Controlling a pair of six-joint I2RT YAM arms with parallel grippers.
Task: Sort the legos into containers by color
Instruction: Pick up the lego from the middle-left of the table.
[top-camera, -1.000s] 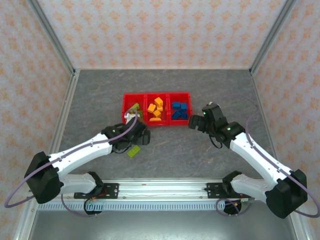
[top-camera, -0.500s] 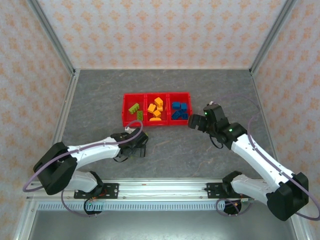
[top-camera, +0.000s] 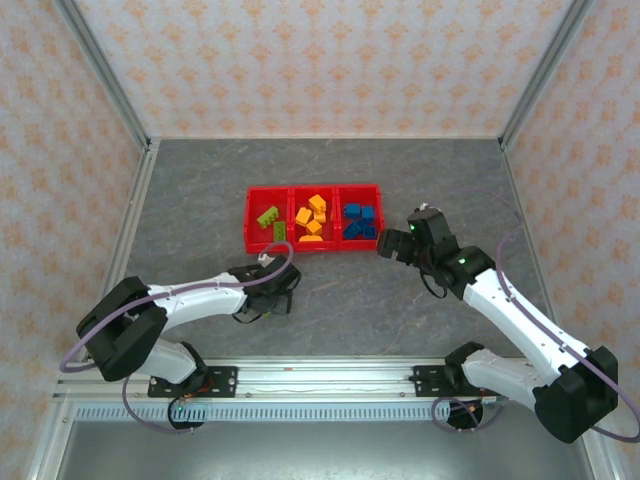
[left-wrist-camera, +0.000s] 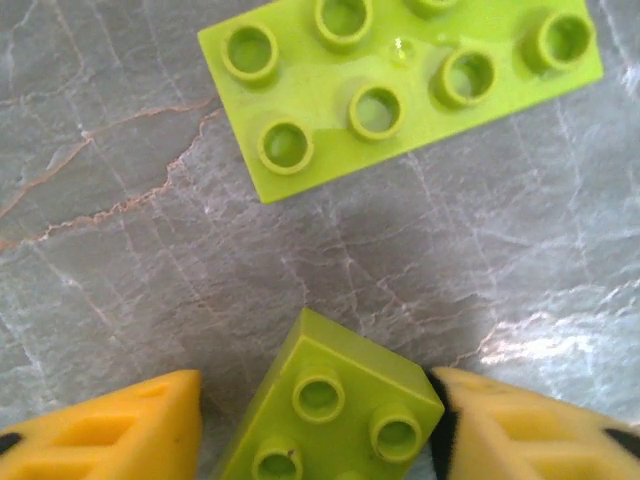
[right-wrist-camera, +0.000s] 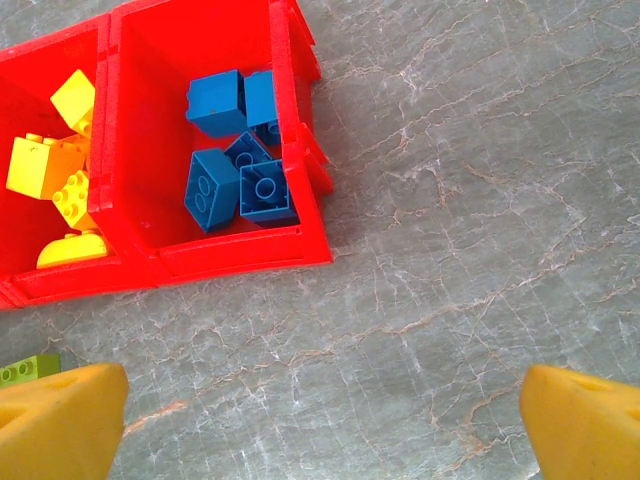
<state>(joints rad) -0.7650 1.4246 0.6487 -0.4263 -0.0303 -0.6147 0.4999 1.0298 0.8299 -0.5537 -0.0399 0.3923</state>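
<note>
In the left wrist view my left gripper (left-wrist-camera: 320, 430) has closed in on a small lime green brick (left-wrist-camera: 330, 410) lying on the table. The right finger (left-wrist-camera: 520, 430) presses its corner and the left finger (left-wrist-camera: 110, 430) sits at its side. A longer lime green brick (left-wrist-camera: 400, 90) lies just beyond. From above, this gripper (top-camera: 268, 297) is low, in front of the red tray (top-camera: 315, 187). The tray holds lime (top-camera: 267, 215), orange (top-camera: 315, 215) and blue (top-camera: 358, 222) bricks, one colour per compartment. My right gripper (top-camera: 385, 245) hovers open and empty off the tray's right corner.
The right wrist view looks down on the tray's front wall (right-wrist-camera: 240, 255), the blue bricks (right-wrist-camera: 240, 180), the orange ones (right-wrist-camera: 50, 165), and grey marbled table between its fingers (right-wrist-camera: 60, 420). Patterned walls enclose the table on three sides.
My left gripper has drawn back from the tray's left compartment toward me and dropped onto the lime bricks on the table. The right arm has stayed put.
</note>
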